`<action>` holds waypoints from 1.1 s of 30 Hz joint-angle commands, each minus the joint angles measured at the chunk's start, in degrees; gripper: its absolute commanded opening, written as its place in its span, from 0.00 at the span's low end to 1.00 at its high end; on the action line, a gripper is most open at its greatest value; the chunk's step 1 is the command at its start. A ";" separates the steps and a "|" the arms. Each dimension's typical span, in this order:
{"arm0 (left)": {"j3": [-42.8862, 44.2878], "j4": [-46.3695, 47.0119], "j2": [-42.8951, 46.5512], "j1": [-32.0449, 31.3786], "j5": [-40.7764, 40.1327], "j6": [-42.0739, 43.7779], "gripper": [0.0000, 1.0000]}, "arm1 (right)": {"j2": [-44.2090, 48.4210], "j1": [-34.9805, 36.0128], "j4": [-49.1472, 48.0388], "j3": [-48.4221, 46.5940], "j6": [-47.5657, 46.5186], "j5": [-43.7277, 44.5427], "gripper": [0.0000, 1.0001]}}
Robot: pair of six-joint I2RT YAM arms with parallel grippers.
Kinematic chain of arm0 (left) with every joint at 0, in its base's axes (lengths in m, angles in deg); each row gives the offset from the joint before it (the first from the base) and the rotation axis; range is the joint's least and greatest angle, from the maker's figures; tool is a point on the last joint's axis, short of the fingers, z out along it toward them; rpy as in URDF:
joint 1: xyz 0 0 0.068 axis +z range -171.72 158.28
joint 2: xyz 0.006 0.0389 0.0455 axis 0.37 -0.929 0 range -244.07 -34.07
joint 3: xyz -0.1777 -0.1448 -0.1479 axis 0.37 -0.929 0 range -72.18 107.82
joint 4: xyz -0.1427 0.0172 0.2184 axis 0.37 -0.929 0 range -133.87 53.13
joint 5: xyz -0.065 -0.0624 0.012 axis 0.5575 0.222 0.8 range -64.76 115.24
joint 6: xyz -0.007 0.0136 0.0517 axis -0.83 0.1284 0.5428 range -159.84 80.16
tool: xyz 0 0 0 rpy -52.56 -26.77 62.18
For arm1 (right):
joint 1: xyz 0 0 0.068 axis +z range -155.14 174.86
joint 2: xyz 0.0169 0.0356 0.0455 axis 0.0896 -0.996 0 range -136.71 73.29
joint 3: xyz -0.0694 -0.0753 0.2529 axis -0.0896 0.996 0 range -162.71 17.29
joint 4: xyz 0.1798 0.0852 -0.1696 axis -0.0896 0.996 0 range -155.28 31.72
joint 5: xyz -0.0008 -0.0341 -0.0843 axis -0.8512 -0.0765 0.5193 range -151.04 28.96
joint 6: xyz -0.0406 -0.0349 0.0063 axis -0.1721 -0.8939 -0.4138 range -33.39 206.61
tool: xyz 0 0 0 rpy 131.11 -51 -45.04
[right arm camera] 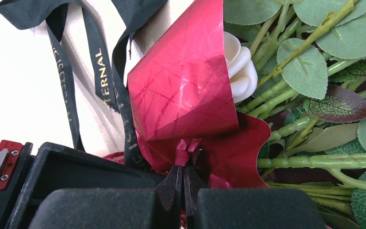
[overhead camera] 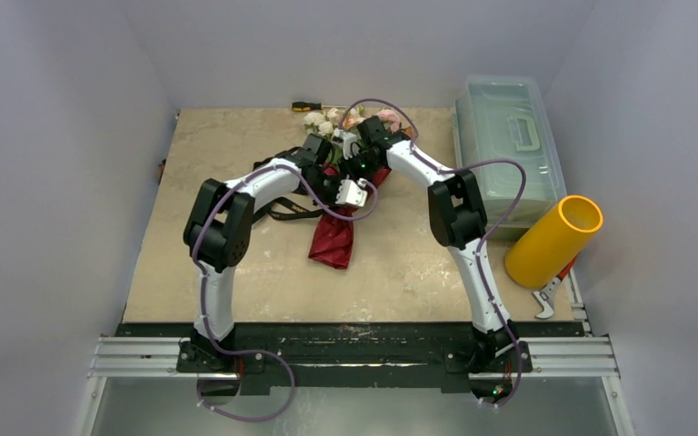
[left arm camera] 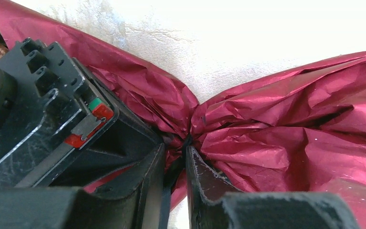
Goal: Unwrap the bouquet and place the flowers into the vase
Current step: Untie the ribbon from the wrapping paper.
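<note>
Paper (right arm camera: 181, 86) wraps flowers (right arm camera: 240, 71) (vase (overhead camera: 550, 241) apart); right pincer (right arm camera: 183, 179) pinches it, left pincer (left arm camera: 176, 152) unclear.

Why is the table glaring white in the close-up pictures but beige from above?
Left wrist view: the table is blown out, probably because the camera exposes for the dark maroon paper. Right wrist view: same glare, though the ribbon lettering stays sharp. Top view: even light, true beige.
</note>
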 commanded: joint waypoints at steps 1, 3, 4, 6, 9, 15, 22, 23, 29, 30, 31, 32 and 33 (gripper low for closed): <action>0.49 -4.30 -2.91 -0.83 -5.21 5.07 0.22 | -3.96 -1.36 3.30 1.85 -2.22 7.13 0.00; -0.16 -5.97 -2.98 -1.13 -5.54 6.88 0.22 | -4.13 -1.36 3.29 1.71 -2.25 7.26 0.00; -0.65 -6.85 -2.95 -1.34 -5.83 8.05 0.22 | -4.22 -1.36 3.22 1.64 -2.25 7.41 0.00; -1.82 -8.79 -2.71 -1.64 -7.31 10.80 0.22 | -4.46 -1.36 3.04 1.70 -2.38 7.80 0.00; -4.79 -7.73 -1.19 -1.64 -9.16 12.21 0.13 | -5.05 -1.45 3.02 1.58 -2.47 8.65 0.00; -2.55 -6.51 0.32 -1.64 -7.39 7.05 0.00 | -5.24 -1.67 2.75 1.79 -3.02 9.95 0.00; -6.84 13.39 11.17 -1.63 -0.41 -6.35 0.00 | -5.11 -1.63 2.76 2.46 -3.34 10.62 0.00; -7.95 15.74 12.44 -1.64 0.29 -7.06 0.00 | -5.11 -1.63 2.73 2.53 -3.39 10.64 0.00; -10.21 20.52 15.79 -1.67 1.10 -9.48 0.00 | -5.02 -1.63 2.67 3.11 -3.41 10.60 0.00; -9.99 19.86 15.95 -1.43 1.44 -9.79 0.00 | -5.02 -1.63 2.73 3.04 -3.35 10.38 0.00; -8.61 15.58 15.77 -0.83 3.35 -8.61 0.00 | -4.94 -1.63 2.75 2.96 -3.31 10.26 0.00; -7.23 11.98 15.67 -0.14 5.05 -8.89 0.00 | -4.89 -1.58 2.79 2.87 -3.30 10.21 0.00; -7.48 11.61 15.94 0.28 5.45 -11.31 0.00 | -4.77 -1.62 2.76 2.78 -3.23 10.21 0.00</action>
